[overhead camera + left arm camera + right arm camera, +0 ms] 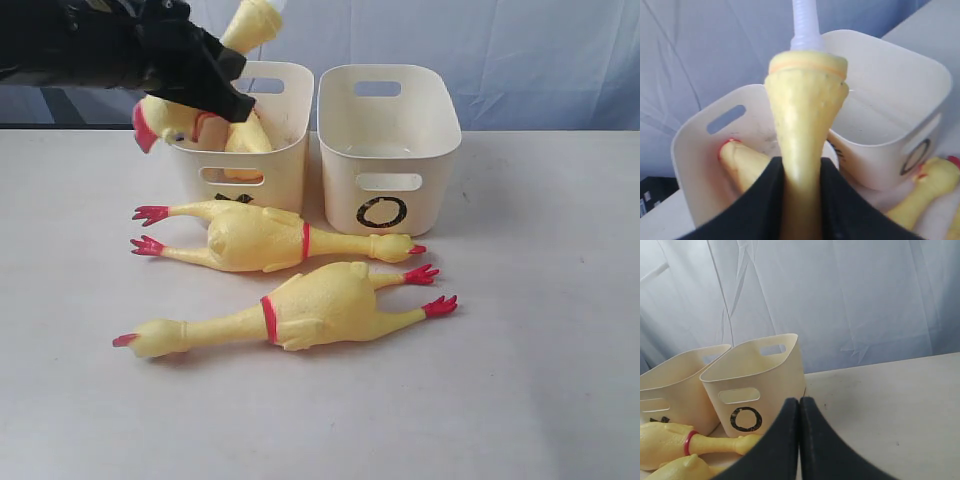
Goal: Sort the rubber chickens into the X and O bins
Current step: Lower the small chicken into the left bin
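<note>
Left wrist view: left gripper pinches the tube-ended chicken over the X bin; right gripper sits closed.

A flat, matte off-white tabletop spreads below and ahead of the right gripper. A wrinkled, pale blue-grey cloth backdrop hangs well beyond that gripper, rising behind the tabletop's far edge.

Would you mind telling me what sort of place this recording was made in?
Probably a robot test bench, not a home: a plain white table, a creased pale cloth backdrop, an X bin and an O bin.
</note>
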`<state>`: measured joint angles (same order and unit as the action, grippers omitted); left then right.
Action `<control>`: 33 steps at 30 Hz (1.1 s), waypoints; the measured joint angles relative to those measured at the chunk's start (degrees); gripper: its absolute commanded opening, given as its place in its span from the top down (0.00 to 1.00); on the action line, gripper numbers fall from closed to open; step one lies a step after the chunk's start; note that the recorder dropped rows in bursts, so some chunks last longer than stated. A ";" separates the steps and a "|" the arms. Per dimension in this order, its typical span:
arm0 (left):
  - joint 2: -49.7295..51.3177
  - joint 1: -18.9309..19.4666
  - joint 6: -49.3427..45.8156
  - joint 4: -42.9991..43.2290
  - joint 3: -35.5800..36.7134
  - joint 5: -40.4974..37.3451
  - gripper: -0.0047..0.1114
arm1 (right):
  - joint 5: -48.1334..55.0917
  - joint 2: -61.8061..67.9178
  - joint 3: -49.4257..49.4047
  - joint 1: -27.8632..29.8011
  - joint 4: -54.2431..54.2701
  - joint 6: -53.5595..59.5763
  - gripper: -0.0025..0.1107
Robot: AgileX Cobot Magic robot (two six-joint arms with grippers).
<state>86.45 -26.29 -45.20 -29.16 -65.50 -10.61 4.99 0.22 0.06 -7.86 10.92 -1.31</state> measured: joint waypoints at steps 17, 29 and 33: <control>16.38 5.41 -3.35 0.64 -11.48 5.18 0.96 | 0.00 0.00 0.00 0.00 0.00 0.00 0.99; 28.96 5.63 -3.46 3.57 -22.58 5.65 0.96 | 0.00 0.00 0.00 -2.72 0.00 0.00 0.99; 31.03 5.63 -3.57 5.42 -23.78 6.55 0.96 | 0.00 0.00 0.00 -2.72 0.00 0.00 0.99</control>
<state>117.48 -20.65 -48.77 -23.74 -89.28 -4.06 4.99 0.22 0.06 -10.57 10.92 -1.31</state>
